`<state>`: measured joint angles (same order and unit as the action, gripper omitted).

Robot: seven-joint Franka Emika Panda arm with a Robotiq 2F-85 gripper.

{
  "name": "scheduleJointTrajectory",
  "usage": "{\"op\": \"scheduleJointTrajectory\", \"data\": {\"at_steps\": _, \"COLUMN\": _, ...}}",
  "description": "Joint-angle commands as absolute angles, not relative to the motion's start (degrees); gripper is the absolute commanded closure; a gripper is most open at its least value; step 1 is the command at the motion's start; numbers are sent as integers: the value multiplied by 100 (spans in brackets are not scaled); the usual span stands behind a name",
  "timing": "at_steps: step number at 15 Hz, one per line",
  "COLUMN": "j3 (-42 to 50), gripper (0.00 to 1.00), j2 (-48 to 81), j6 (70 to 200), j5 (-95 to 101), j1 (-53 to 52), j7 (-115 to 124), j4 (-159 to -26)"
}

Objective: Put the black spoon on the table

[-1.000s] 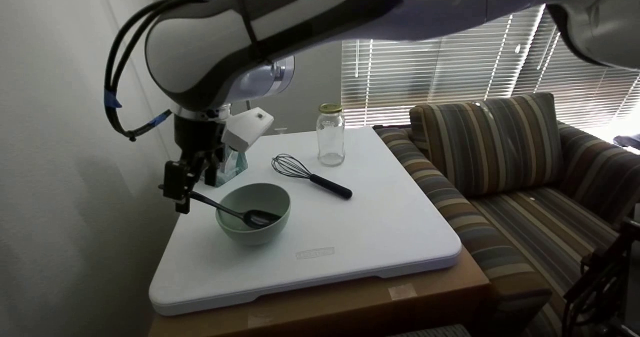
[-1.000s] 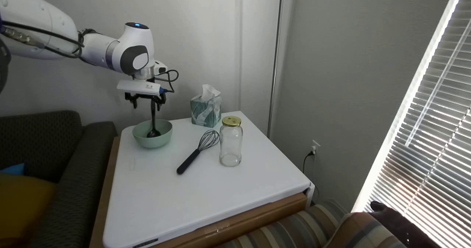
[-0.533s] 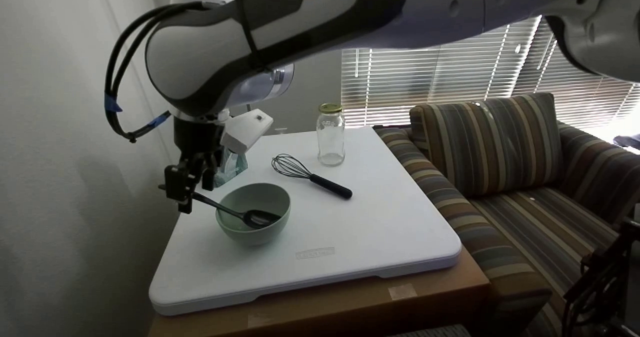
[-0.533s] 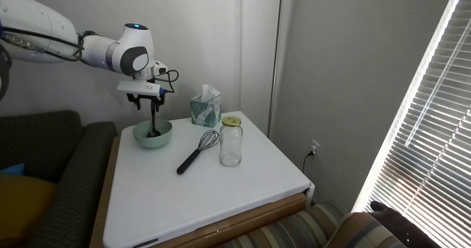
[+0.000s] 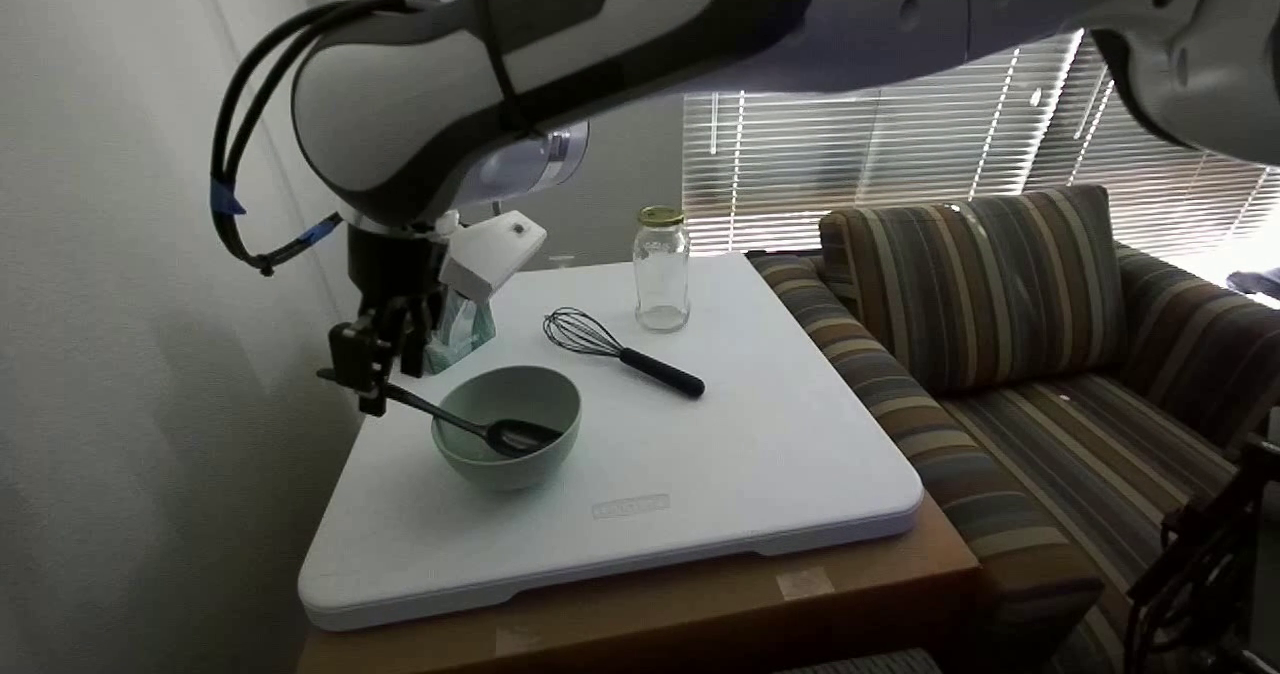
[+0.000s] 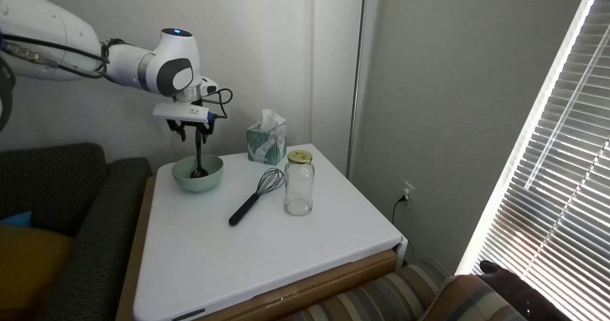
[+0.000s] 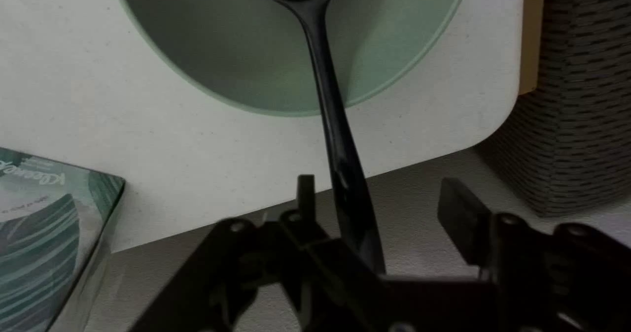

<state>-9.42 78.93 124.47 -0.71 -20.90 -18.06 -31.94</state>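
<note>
Table point(image 5: 740, 444): in an exterior view, open from the green bowl point(image 5: 500, 474) to the near corner by the striped sofa point(image 5: 1060, 434)
Whisk point(image 6: 254, 199): low obstacle (lying flat)
Jar point(image 6: 299, 187): tall obstacle near the whisk
Tissue box point(image 6: 266, 145): gap between it and the green bowl
Gripper point(image 7: 378, 194): jaws apart, black spoon point(image 7: 337, 130) handle showing between

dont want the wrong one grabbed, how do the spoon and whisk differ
The spoon has a solid head; the whisk has a head of open wire loops. The spoon is tilted in the bowl; the whisk lies flat on the table. In the wrist view, the spoon shows between the jaws of the gripper, which is open; the whisk is out of that picture. Both have black handles.
</note>
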Motion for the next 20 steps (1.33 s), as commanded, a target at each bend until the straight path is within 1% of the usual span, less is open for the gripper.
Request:
{"op": "scheduleJointTrajectory", "data": {"at_steps": 1, "j3": -793, "gripper": 6, "j2": 8065, "j6": 12551, "j5": 19, "j1": -2128, "j7": -1667, "j4": -2947}}
{"op": "scheduleJointTrajectory", "data": {"at_steps": 2, "j3": -778, "gripper": 4, "j2": 8074, "j6": 12561, "j5": 12, "j1": -2128, "j7": -1651, "j4": -2938}}
{"op": "scheduleJointTrajectory", "data": {"at_steps": 4, "j3": -742, "gripper": 3, "j2": 8093, "j6": 12587, "j5": 6, "j1": -2130, "j7": -1611, "j4": -2923}}
{"op": "scheduleJointTrajectory", "data": {"at_steps": 6, "j3": -719, "gripper": 9, "j2": 8124, "j6": 12622, "j5": 0, "j1": -2130, "j7": -1579, "j4": -2902}}
{"op": "scheduleJointTrajectory", "data": {"at_steps": 8, "j3": -704, "gripper": 11, "j2": 8165, "j6": 12674, "j5": -2, "j1": -2129, "j7": -1545, "j4": -2877}}
{"op": "scheduleJointTrajectory", "data": {"at_steps": 10, "j3": -687, "gripper": 10, "j2": 8209, "j6": 12716, "j5": 2, "j1": -2130, "j7": -1515, "j4": -2859}}
{"op": "scheduleJointTrajectory", "data": {"at_steps": 11, "j3": -711, "gripper": 9, "j2": 8471, "j6": 12515, "j5": 47, "j1": -2159, "j7": -1481, "j4": -2397}}
{"op": "scheduleJointTrajectory", "data": {"at_steps": 13, "j3": -700, "gripper": 9, "j2": 8559, "j6": 12490, "j5": 41, "j1": -2173, "j7": -1448, "j4": -2249}}
{"op": "scheduleJointTrajectory", "data": {"at_steps": 14, "j3": -694, "gripper": 10, "j2": 8635, "j6": 12502, "j5": 35, "j1": -2181, "j7": -1437, "j4": -2157}}
{"op": "scheduleJointTrajectory", "data": {"at_steps": 15, "j3": -691, "gripper": 17, "j2": 8697, "j6": 12496, "j5": 29, "j1": -2188, "j7": -1431, "j4": -2066}}
{"op": "scheduleJointTrajectory", "data": {"at_steps": 16, "j3": -680, "gripper": 24, "j2": 8411, "j6": 12793, "j5": 1, "j1": -2154, "j7": -1423, "j4": -2627}}
{"op": "scheduleJointTrajectory", "data": {"at_steps": 17, "j3": -683, "gripper": 31, "j2": 8453, "j6": 12806, "j5": 1, "j1": -2160, "j7": -1414, "j4": -2574}}
{"op": "scheduleJointTrajectory", "data": {"at_steps": 18, "j3": -688, "gripper": 44, "j2": 8453, "j6": 12816, "j5": -4, "j1": -2161, "j7": -1404, "j4": -2578}}
{"op": "scheduleJointTrajectory", "data": {"at_steps": 20, "j3": -694, "gripper": 58, "j2": 8446, "j6": 12831, "j5": -9, "j1": -2162, "j7": -1378, "j4": -2574}}
